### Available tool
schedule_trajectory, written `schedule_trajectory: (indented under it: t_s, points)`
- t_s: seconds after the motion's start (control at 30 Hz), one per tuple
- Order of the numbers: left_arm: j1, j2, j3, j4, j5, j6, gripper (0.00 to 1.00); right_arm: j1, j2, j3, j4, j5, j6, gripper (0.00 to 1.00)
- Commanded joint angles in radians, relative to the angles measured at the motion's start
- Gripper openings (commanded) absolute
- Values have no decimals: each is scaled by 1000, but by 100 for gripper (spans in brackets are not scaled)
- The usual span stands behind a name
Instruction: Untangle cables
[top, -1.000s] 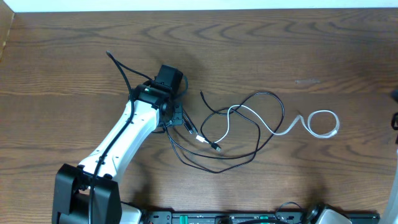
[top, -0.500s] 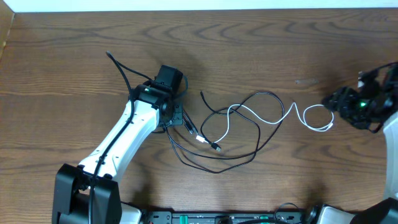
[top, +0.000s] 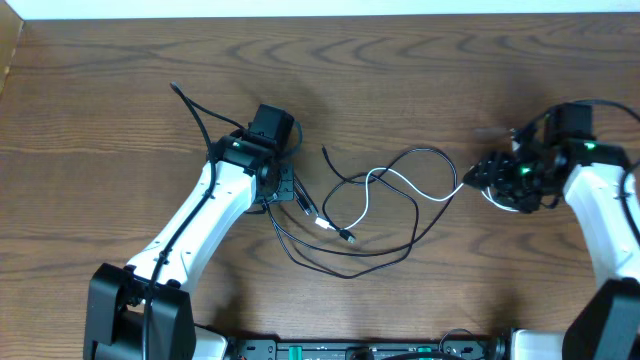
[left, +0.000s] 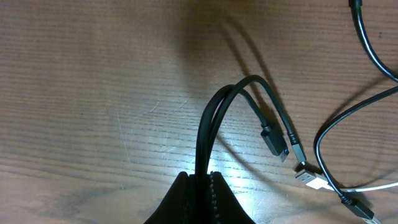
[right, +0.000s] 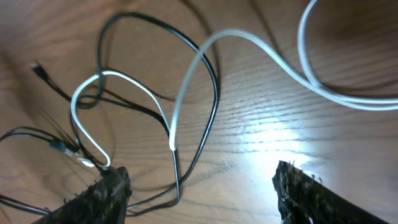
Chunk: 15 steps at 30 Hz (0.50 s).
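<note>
L gripper (left: 198, 182) pinching doubled black cable (left: 207, 137); R gripper (right: 202, 180) fingers spread wide above white cable (right: 183, 112)

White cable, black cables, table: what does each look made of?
The white cable looks like a smooth plastic or rubbery jacket, slightly glossy: it catches light and lies in soft curves. The black cables seem to have a similar sheath, semi-matte, with a faint sheen along the bend. The table is wood or wood-look laminate, brown with visible grain and a satin glare. The views cannot settle which.
</note>
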Motion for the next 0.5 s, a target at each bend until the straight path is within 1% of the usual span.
schedule_trajectory:
  t_s: [0.0, 0.17, 0.3, 0.4, 0.47]
  points:
    - [4, 8, -5, -2, -2, -17, 7, 31, 23, -38, 55, 3, 119, 70]
    - [4, 7, -5, -2, 3, -17, 8, 70, 36, -75, 153, 14, 204, 69]
    - [4, 8, -5, -2, 40, -16, 8, 102, 36, -111, 229, 76, 297, 68]
    - [4, 8, -5, -2, 46, -16, 8, 120, 36, -135, 269, 78, 323, 64]
    - [4, 8, -5, -2, 46, -16, 7, 131, 36, -154, 296, 79, 324, 57]
